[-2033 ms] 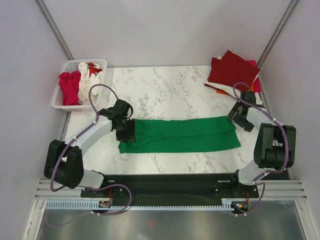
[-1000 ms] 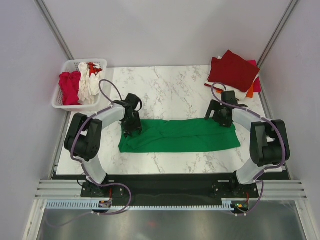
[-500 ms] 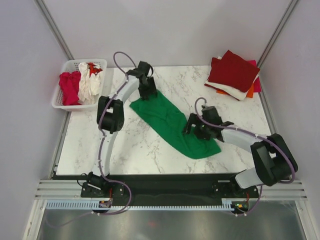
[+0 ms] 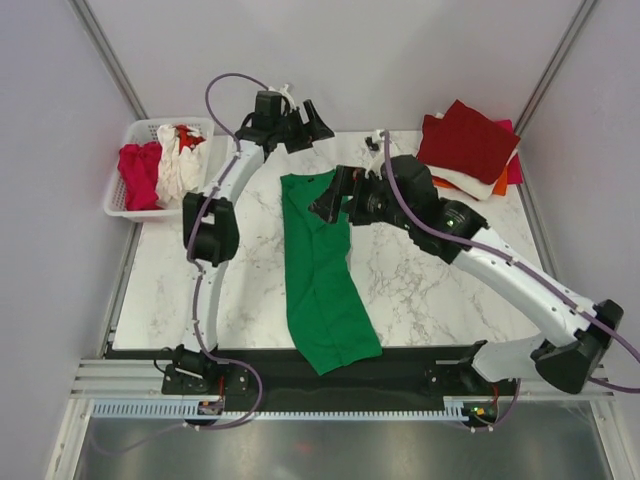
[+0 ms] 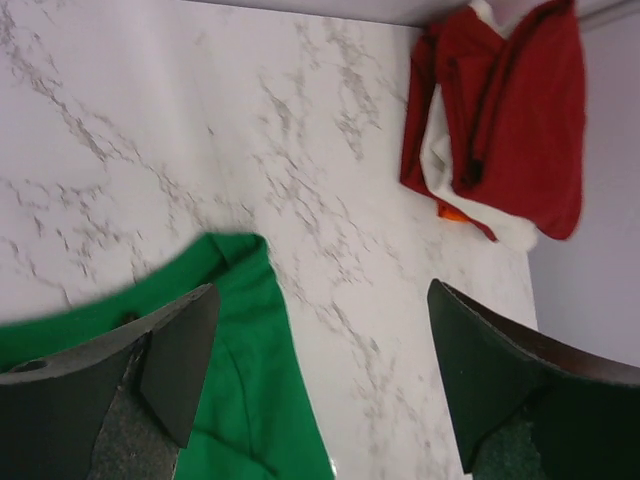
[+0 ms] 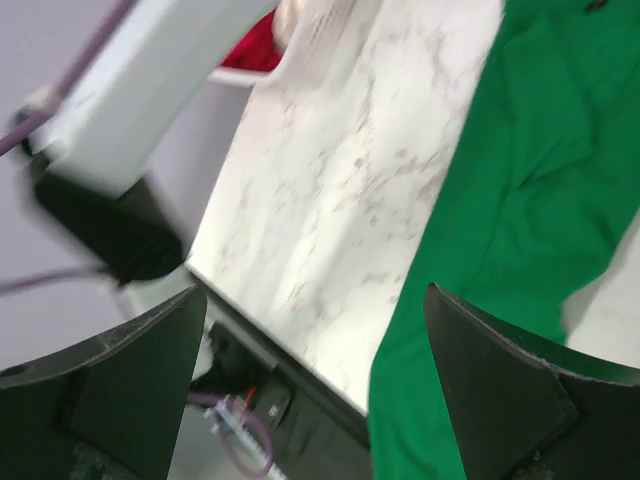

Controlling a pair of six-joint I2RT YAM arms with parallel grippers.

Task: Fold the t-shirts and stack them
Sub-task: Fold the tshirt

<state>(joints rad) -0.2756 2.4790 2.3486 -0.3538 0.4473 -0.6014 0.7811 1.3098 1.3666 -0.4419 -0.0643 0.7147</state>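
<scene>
The bright green t-shirt lies as a long folded strip running from the far middle of the table to the front edge, its near end hanging over that edge. My left gripper is open and empty, raised above the table's far edge just beyond the shirt's far end. In the left wrist view the gripper frames bare marble, with the shirt's corner at lower left. My right gripper is open and empty above the shirt's far right edge. In the right wrist view the gripper has the shirt on the right.
A stack of folded shirts, dark red on top with white, orange and magenta below, sits at the far right corner; it also shows in the left wrist view. A white slatted basket at far left holds magenta, white and red shirts.
The green shirt has swung from a diagonal to lying front to back, its near end over the table edge. Both grippers have come off it and risen at its far end.
</scene>
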